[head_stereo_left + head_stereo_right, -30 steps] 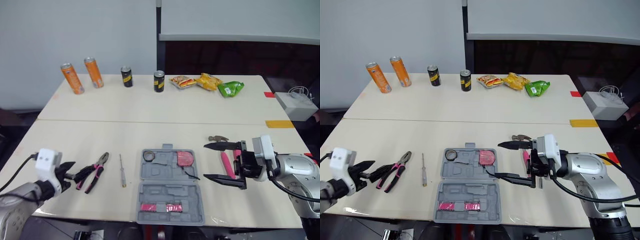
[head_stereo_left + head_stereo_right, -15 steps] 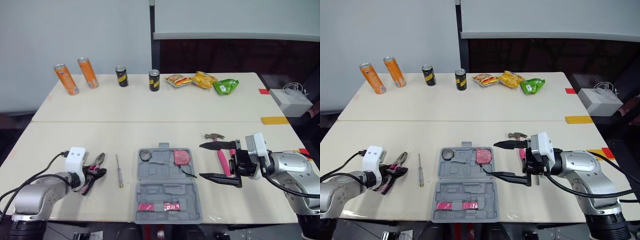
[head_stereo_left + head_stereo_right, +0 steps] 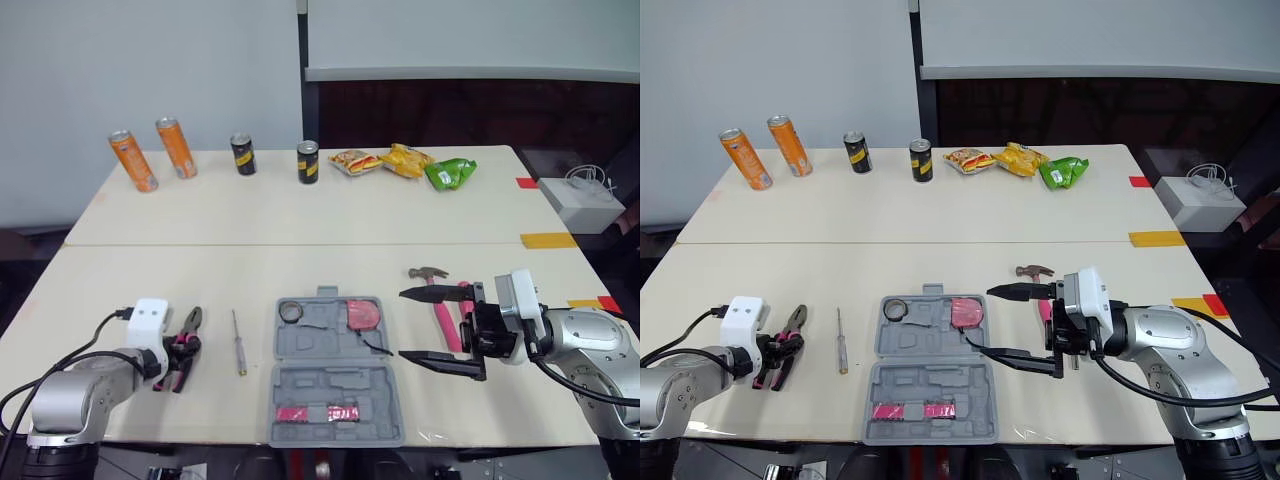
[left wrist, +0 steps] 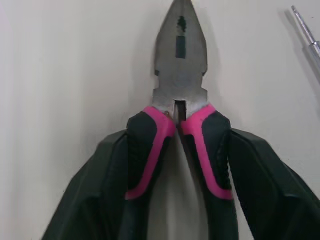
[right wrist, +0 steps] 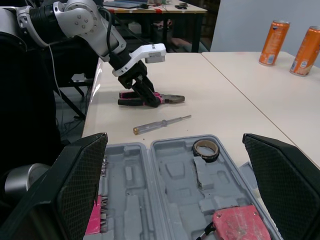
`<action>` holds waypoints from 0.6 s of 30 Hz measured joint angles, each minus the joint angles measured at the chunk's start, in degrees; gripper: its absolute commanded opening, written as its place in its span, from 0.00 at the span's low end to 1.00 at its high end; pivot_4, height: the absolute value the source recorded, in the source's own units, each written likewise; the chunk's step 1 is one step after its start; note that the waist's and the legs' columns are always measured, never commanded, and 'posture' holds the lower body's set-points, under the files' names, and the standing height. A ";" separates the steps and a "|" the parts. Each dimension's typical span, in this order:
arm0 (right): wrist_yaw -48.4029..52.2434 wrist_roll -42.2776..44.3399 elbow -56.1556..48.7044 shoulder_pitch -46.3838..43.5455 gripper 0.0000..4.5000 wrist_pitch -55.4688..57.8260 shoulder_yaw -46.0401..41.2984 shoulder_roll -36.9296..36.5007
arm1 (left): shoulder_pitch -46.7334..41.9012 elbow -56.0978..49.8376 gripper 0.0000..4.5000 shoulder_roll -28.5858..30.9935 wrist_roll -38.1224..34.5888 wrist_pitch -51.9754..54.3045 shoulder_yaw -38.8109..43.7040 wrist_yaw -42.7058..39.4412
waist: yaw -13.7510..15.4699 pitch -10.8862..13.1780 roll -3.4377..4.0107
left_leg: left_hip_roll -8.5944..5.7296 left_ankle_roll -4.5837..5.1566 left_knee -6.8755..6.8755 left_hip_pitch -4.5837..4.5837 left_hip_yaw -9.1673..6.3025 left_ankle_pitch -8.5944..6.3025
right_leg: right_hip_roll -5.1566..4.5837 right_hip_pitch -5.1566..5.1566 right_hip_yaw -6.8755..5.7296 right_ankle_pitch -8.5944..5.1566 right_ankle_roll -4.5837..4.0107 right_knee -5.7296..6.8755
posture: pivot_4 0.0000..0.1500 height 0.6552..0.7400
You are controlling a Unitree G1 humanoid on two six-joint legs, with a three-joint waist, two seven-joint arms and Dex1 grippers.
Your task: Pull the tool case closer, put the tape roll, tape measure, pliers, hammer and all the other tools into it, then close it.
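The grey tool case [image 3: 335,372] lies open at the table's front edge. A tape roll [image 3: 292,311] and a pink tape measure [image 3: 363,314] sit in its far half. Pink-handled pliers [image 4: 179,75] lie to the left of the case, with my left gripper [image 3: 173,358] shut on their handles and a finger [image 4: 100,200] pressed against each side. A screwdriver [image 3: 238,342] lies between the pliers and the case. Right of the case lies the pink-handled hammer [image 3: 440,300]. My right gripper [image 3: 428,328] hovers open over the hammer, holding nothing.
Two orange cans [image 3: 150,155], two black cans [image 3: 275,157] and several snack bags [image 3: 405,163] line the table's far edge. A white box [image 3: 580,203] sits off to the right. Bare tabletop spreads between the case and the cans.
My left gripper has moved in from the left and shut on the pliers' handles. The pliers have turned to point more directly away. The right gripper has barely moved.
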 measured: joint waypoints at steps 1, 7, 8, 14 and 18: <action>-0.13 0.00 -0.01 0.03 1.00 0.00 0.00 0.09 | 0.32 -0.30 0.53 0.02 0.29 -0.06 0.03 -0.04 | -0.01 0.00 0.00 | 0.00 0.00 0.00 0.00 0.00 0.00 | 0.00 0.00 0.00 0.00 0.00 -0.01 | 1.00 1.00; -0.55 -0.01 -0.02 0.04 1.00 0.00 0.08 0.35 | 1.96 -0.35 0.53 0.40 1.51 -3.02 0.03 -1.98 | -0.03 -0.02 0.03 | 0.00 0.00 -0.01 0.00 -0.01 0.00 | 0.00 -0.01 -0.01 0.00 0.00 -0.02 | 1.00 1.00; -0.61 0.00 -0.02 0.01 1.00 0.00 0.09 0.44 | 2.35 -0.29 0.53 0.67 1.52 -3.80 0.03 -2.75 | -0.01 -0.02 0.03 | 0.00 0.00 -0.01 0.00 -0.01 0.00 | 0.00 -0.01 -0.01 0.00 0.00 -0.02 | 1.00 1.00; -0.96 0.53 -0.20 -0.04 1.00 0.47 0.13 0.88 | 5.04 -0.86 0.53 8.99 0.74 -11.87 0.21 -16.49 | 0.34 0.12 -0.20 | 0.01 0.02 -0.01 -0.04 -0.15 0.02 | -0.01 -0.10 -0.17 0.00 0.00 -0.10 | 1.00 1.00; -2.40 1.16 -0.59 -0.55 1.00 1.66 0.19 1.05 | 3.22 -3.16 0.53 20.05 -2.29 -18.22 0.06 -33.20 | 0.84 0.26 -0.34 | -0.04 0.03 -0.03 -0.03 -0.15 0.02 | -0.10 -0.13 -0.20 0.00 0.00 -0.14 | 1.00 1.00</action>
